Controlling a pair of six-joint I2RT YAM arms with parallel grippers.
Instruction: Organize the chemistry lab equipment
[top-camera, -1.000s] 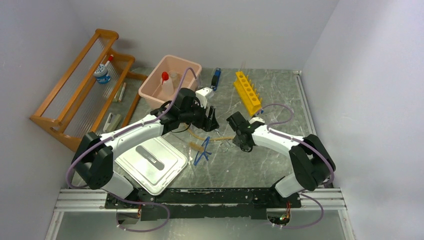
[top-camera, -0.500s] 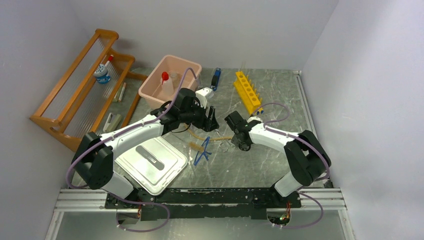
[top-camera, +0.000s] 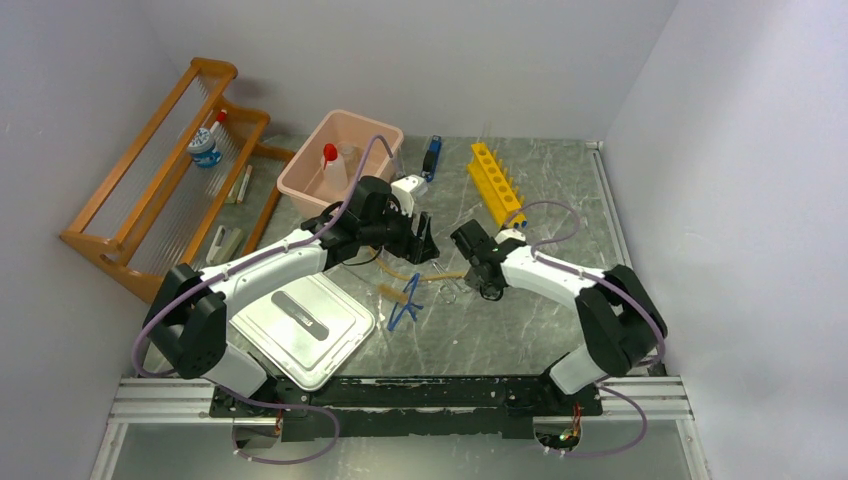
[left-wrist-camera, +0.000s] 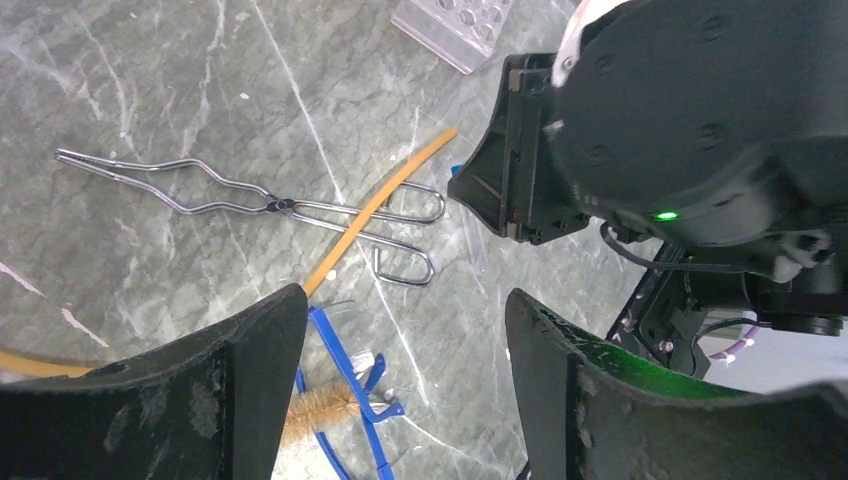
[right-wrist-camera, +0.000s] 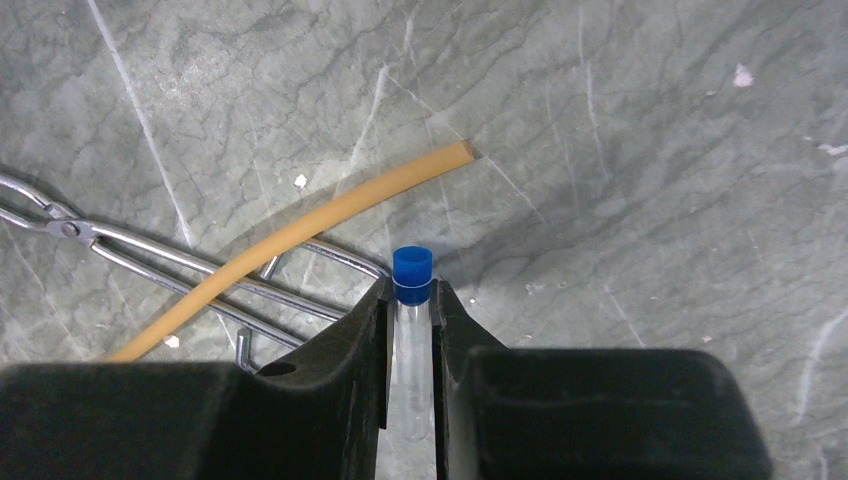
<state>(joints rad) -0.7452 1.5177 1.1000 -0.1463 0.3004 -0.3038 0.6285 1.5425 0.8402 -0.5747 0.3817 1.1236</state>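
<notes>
My right gripper (right-wrist-camera: 411, 300) is shut on a blue-capped clear tube (right-wrist-camera: 411, 340), held low over the table, cap (right-wrist-camera: 412, 270) pointing forward. The end of the tan rubber hose (right-wrist-camera: 300, 235) and the thin metal tongs (right-wrist-camera: 180, 265) lie just ahead of it. In the top view the right gripper (top-camera: 483, 285) is mid-table. My left gripper (left-wrist-camera: 405, 320) is open and empty, hovering above blue plastic tongs (left-wrist-camera: 335, 375) and a bristle brush (left-wrist-camera: 315, 412). It sits beside the right one in the top view (top-camera: 422, 243). A red-capped squeeze bottle (top-camera: 333, 170) stands in the pink tub (top-camera: 370, 125).
The yellow holed rack (top-camera: 495, 185) lies at the back right. The wooden rack (top-camera: 165, 170) at the left holds a small jar (top-camera: 205, 150). The grey-white lid (top-camera: 305, 325) lies near the left arm. A clear holed block (left-wrist-camera: 450, 25) lies by the grippers.
The right arm has shifted slightly, its wrist edging left and its elbow moving. The left arm has not moved.
</notes>
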